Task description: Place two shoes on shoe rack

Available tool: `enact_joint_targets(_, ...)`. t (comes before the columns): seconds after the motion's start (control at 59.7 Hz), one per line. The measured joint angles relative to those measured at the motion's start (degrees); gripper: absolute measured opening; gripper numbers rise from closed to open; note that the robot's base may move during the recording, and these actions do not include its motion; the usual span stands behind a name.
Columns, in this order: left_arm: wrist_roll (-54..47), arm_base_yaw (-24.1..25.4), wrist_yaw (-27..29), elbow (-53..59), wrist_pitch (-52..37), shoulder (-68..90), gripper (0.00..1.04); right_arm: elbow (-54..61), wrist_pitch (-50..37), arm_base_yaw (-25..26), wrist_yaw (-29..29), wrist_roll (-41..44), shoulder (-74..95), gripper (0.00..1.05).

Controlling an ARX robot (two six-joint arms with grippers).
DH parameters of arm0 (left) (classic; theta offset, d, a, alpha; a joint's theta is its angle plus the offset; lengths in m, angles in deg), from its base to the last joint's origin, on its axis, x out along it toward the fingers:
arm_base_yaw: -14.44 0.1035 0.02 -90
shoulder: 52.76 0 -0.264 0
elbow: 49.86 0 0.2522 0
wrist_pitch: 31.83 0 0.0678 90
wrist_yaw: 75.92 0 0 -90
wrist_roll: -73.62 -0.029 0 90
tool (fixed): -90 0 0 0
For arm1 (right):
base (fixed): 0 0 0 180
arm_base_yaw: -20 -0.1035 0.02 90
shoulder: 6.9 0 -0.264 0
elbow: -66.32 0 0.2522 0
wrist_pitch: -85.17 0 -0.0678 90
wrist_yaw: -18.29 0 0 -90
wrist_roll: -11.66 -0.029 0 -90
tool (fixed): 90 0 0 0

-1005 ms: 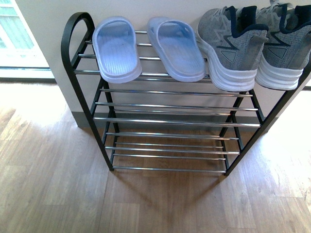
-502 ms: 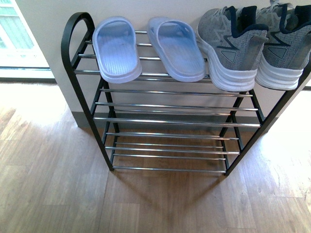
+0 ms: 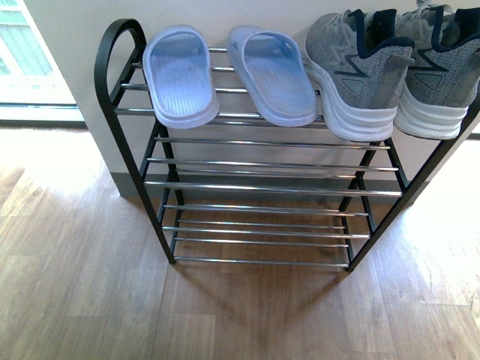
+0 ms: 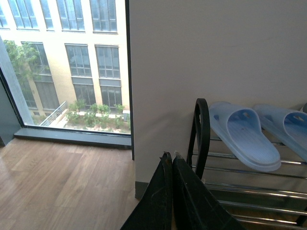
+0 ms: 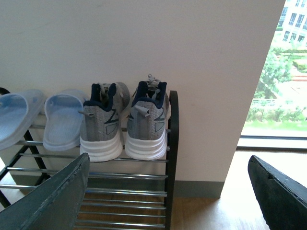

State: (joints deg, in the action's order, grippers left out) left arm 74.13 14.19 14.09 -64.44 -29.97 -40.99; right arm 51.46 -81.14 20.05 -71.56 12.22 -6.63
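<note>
Wood floor (image 3: 90,300), rack (image 3: 120,45) against wall. Slides (image 3: 180,75), sneakers (image 3: 352,75) on top tier, not moved yet. Left tool (image 4: 171,160) together, right tool (image 5: 168,191) apart, both empty.

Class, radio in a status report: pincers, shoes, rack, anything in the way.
Left pincer shut, empty. Right pincer open, empty. Sneakers and slides side by side on rack top tier. Nothing in the way.

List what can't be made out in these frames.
- Front view: the right grey knit sneaker with thick white sole is cut by the right edge; neither end effector shows.
- Left wrist view: the second pale blue rubber slide is cut by the edge.
- Right wrist view: the black-framed chrome-rod shoe rack has its lower tiers hidden by the right end effector.
</note>
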Motion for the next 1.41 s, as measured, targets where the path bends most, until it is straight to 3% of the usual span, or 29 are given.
enact_joint_targets(0.134, 0.0, 0.0, 0.0, 0.0, 2.71, -2.62, 0.01, 0.0, 0.0, 0.0, 0.0, 0.0, 0.0, 0.96)
enact_joint_targets(0.234, -0.02, 0.0, 0.0, 0.0, 11.28, -9.6, 0.01, 0.0, 0.0, 0.0, 0.02, -0.02, 0.0, 0.96)
enact_joint_targets(0.435, 0.02, 0.07, 0.0, 0.0, 11.91, -10.82, 0.02, 0.0, 0.0, 0.0, -0.09, 0.0, 0.0, 0.96)
enact_joint_targets(0.938, -0.09, 0.07, 0.0, 0.0, 11.91, -10.86, 0.97, 0.0, 0.0, 0.0, -0.11, -0.02, 0.02, 0.96)
enact_joint_targets(1.407, -0.22, 0.07, 0.02, 0.0, 11.93, -10.86, 0.95, 0.0, 0.02, 0.0, -0.13, -0.15, 0.0, 0.96)
